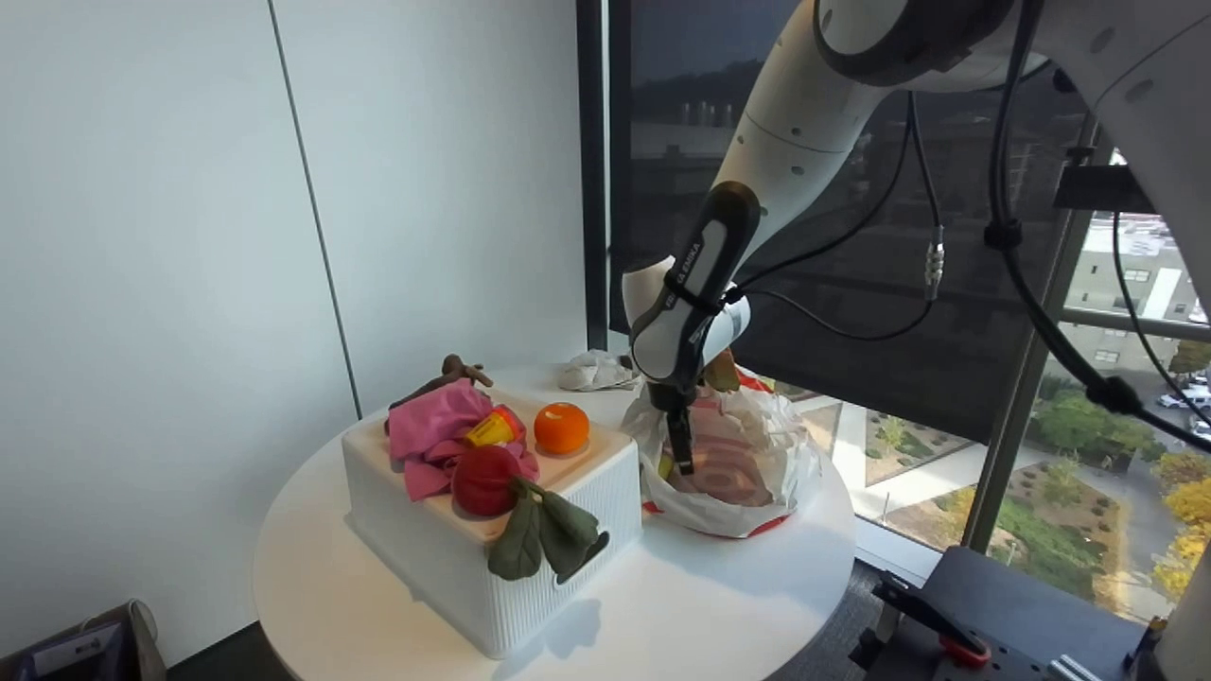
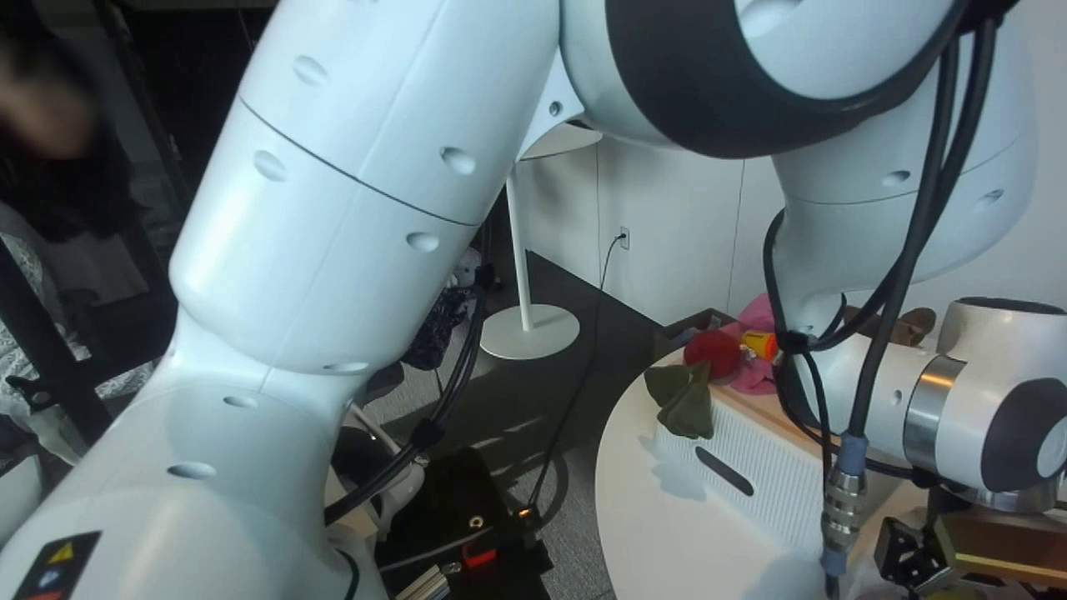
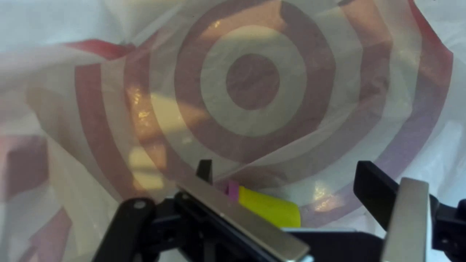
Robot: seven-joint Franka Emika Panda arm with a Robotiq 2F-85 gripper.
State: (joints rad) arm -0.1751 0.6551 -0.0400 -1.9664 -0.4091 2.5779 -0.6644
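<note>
Yellow tub (image 3: 275,209) in the plastic bag (image 1: 705,512), and we see the gripper (image 3: 285,169), jaws spread wide, right by it!
Its purple end (image 3: 233,190) shows; contact, we can't call; next to the bag on the round table (image 1: 710,605), we have the white box (image 1: 426,563), topped with an orange (image 1: 562,428), a red fruit (image 1: 482,480) and a pink cloth (image 1: 443,418).

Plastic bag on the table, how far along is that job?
Maybe done: the pink cloth and the orange rest on the white box. In hand: nothing gripped; the open jaws point down into the plastic bag. Still to do, perhaps: gripping the yellow item inside.
</note>
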